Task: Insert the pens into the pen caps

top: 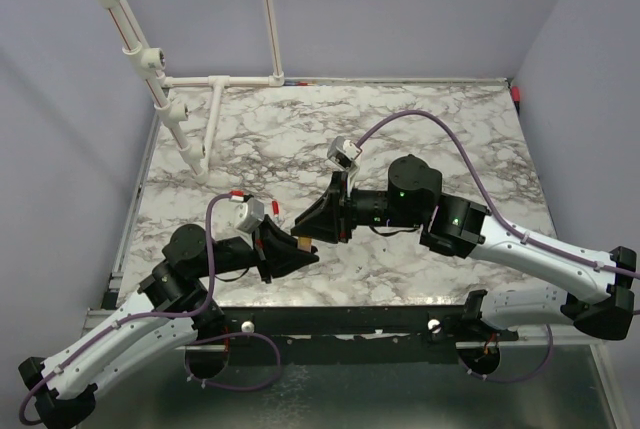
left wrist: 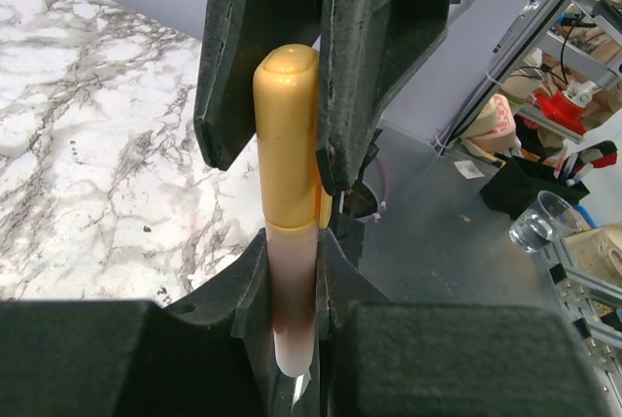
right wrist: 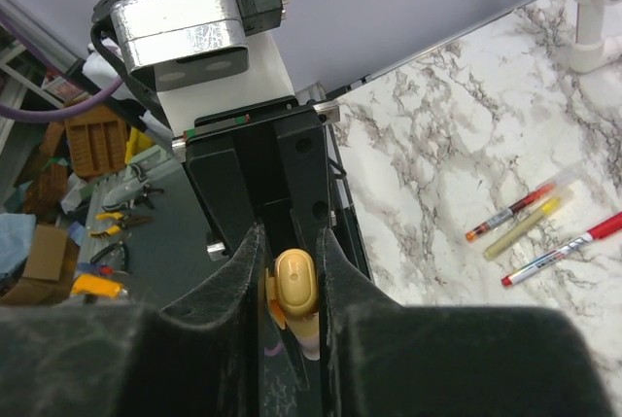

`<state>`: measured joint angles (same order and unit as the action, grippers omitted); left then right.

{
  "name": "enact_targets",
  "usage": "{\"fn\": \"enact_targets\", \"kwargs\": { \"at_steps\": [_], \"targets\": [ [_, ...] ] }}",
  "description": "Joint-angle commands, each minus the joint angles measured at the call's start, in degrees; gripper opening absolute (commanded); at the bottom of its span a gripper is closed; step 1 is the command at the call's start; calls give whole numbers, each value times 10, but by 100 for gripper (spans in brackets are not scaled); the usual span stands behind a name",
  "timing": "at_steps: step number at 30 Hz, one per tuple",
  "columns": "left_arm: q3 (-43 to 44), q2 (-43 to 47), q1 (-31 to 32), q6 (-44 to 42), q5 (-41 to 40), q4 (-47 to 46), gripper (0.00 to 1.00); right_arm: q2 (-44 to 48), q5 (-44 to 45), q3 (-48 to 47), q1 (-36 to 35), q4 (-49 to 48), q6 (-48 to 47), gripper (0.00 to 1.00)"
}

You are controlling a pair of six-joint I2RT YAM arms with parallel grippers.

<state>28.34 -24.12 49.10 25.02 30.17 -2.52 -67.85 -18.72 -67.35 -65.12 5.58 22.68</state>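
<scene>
Through the overhead camera I see both arms reaching in to meet above the near part of the white marble-patterned tabletop, a little left of its middle; the left arm's fingers and the right arm's fingers point at each other, tips almost touching.

The left arm's fingers are drawn in on a slim pen with a pale pinkish-white barrel, pinching it from both sides; in my left wrist view the barrel runs straight up between them. On the end of the barrel that points toward the right arm sits a stubby yellow-orange plastic pen cap; its open rim meets the barrel just past the left arm's fingers; whether it is pushed fully home I cannot tell.

The right arm's fingers pinch that cap from the opposite side; in the right wrist view its rounded closed end shows in the narrow slot between them. Pen and cap are held in the air, off the tabletop.

The right wrist view also shows three more thin pens lying on the marble: an orange-and-black pen; a slim yellow pen just beside it and roughly parallel; a red-and-white pen near them but not touching.
</scene>
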Motion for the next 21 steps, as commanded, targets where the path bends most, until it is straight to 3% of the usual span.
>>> {"fn": "enact_targets", "kwargs": {
  "at_steps": [1,3,10,21],
  "targets": [
    [-5,4,-2,8,-7,-16,0,-2,0,16,1,-7,-16,6],
    [-2,8,-2,12,-15,-18,0,-1,-1,22,1,-8,-22,1],
    [25,16,-2,27,-45,-22,0,4,-19,46,0,-8,-30,1],
    [119,-40,-2,24,-22,-20,0,26,-67,68,-2,11,-46,1]
  ]
}}
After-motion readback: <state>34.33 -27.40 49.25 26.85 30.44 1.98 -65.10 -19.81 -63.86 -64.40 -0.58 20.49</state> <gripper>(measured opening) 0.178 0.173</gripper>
